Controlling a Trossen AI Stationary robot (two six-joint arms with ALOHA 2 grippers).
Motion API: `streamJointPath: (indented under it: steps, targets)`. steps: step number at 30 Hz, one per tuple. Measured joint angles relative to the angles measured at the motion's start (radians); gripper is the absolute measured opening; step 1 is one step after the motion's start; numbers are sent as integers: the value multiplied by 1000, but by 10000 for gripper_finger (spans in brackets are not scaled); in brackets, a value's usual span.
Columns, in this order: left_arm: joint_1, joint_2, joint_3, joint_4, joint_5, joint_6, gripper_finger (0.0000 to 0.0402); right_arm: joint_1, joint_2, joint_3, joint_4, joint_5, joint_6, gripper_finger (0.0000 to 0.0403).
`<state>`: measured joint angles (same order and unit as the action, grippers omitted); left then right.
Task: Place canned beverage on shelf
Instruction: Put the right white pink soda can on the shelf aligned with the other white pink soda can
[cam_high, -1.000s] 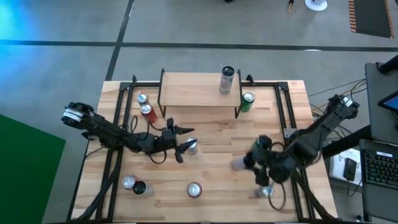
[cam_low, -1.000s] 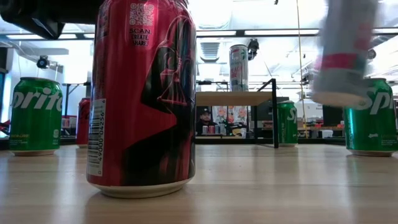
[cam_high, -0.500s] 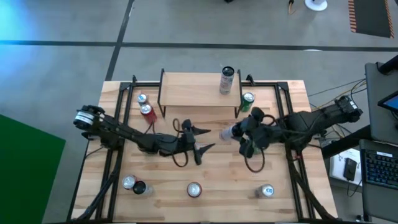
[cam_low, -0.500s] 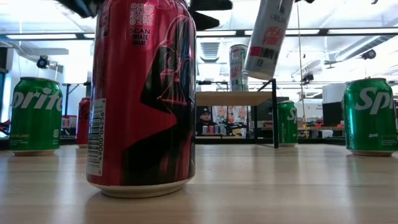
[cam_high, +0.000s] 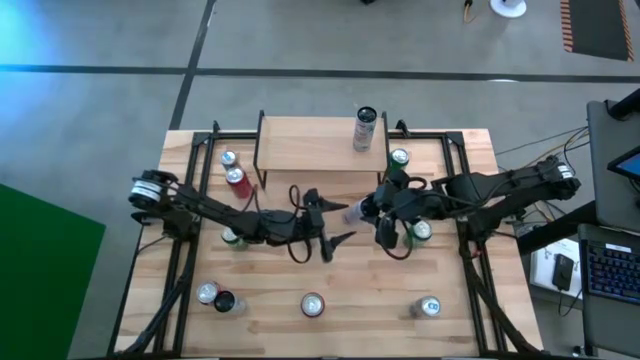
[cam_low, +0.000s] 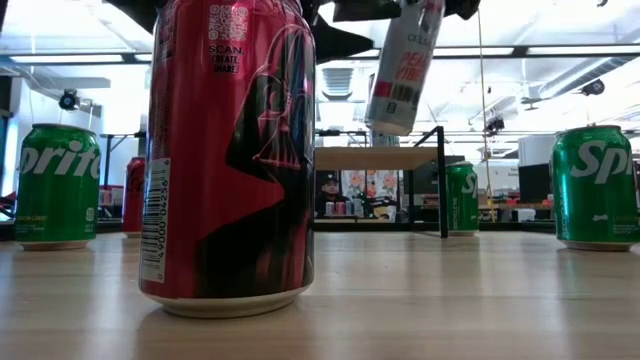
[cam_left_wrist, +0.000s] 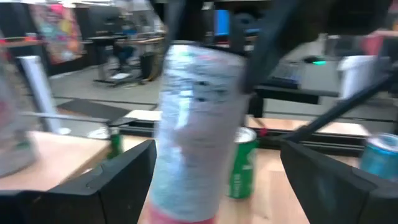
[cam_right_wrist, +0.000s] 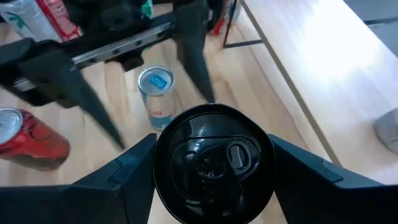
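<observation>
A slim silver can (cam_high: 353, 212) with pink print hangs tilted over the table's middle, and my right gripper (cam_high: 378, 214) is shut on its black-topped end. In the low view the can (cam_low: 403, 62) is high in the air in front of the shelf (cam_low: 380, 158). My left gripper (cam_high: 343, 222) reaches in level from the left and is open. Its fingers (cam_left_wrist: 124, 180) stand on either side of the can's lower part (cam_left_wrist: 193, 124) with a gap on each side. The shelf (cam_high: 310, 145) stands at the far edge with another slim can (cam_high: 365, 128) upright on its top. My right gripper pinches the can's wall just below the black top (cam_right_wrist: 211, 158), one finger (cam_right_wrist: 134, 177) on each side. It comes from the table's right, slanting down, fingers along the can. The can is clear of the table, tilted, its bottom (cam_low: 390, 122) lower, toward the left gripper.
Green cans stand by the shelf's right legs (cam_high: 398, 160), under the right arm (cam_high: 420, 232) and under the left arm (cam_high: 232, 238). A red can (cam_high: 237, 180) stands left of the shelf. A blue-topped can (cam_right_wrist: 155, 87) stands under the left gripper. Several cans (cam_high: 313, 305) line the near edge.
My right gripper has carried the slim can up from the near right toward the table's middle and the shelf, its bottom still pointing left. My left gripper has moved toward the right and opened wider, and its fingers now flank the can.
</observation>
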<state>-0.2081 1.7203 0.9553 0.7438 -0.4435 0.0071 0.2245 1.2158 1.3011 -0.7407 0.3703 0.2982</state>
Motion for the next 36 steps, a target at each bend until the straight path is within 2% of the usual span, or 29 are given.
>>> streamJointPath:
  steps: [9,16,23,27,32,36]
  targets:
    - [6,58,83,-40,-5,39,316,2,10,-2,35,-9,45,248]
    - [22,58,153,-186,10,46,311,4,4,-2,34,-7,76,248]
    - [37,59,181,-229,21,76,311,4,1,-2,36,2,81,248]
    - [55,59,195,-235,99,97,311,4,-8,-2,30,-3,87,248]
    - [79,58,210,-236,131,94,311,4,-14,-2,17,19,104,248]
    - [110,58,210,-237,233,97,311,4,-15,-2,6,23,109,248]
